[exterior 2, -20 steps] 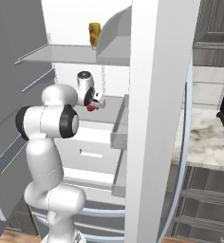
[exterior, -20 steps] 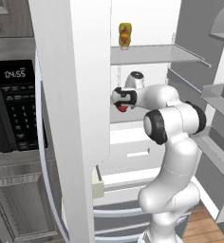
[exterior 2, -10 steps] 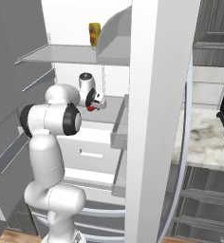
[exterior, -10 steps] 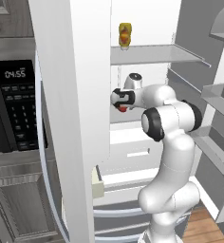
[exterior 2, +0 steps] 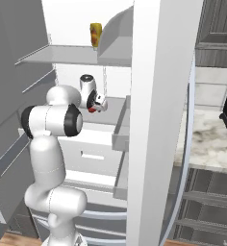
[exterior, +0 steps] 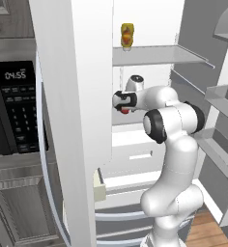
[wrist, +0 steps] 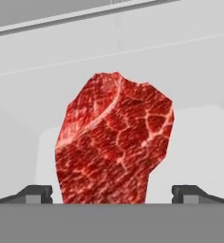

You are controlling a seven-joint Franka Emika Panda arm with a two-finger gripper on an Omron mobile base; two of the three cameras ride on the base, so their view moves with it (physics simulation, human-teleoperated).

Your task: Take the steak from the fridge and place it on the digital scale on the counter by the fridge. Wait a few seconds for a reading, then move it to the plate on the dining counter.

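Reaching for the steak (wrist: 115, 142) in the fridge (exterior: 72, 96)

My pincer (wrist: 112, 192) gapes fully open around it at frame centre, gripping nothing — weighing and plating remain.

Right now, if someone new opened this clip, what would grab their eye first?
Probably the bright red marbled steak, large in the hand view and sitting between the open gripper's two dark tips on a pale fridge shelf. Next, the white arm reaching into the open fridge, its hand at the steak on the middle shelf. A small yellow-orange bottle stands alone on the shelf above, and a black microwave sits left of the fridge door.
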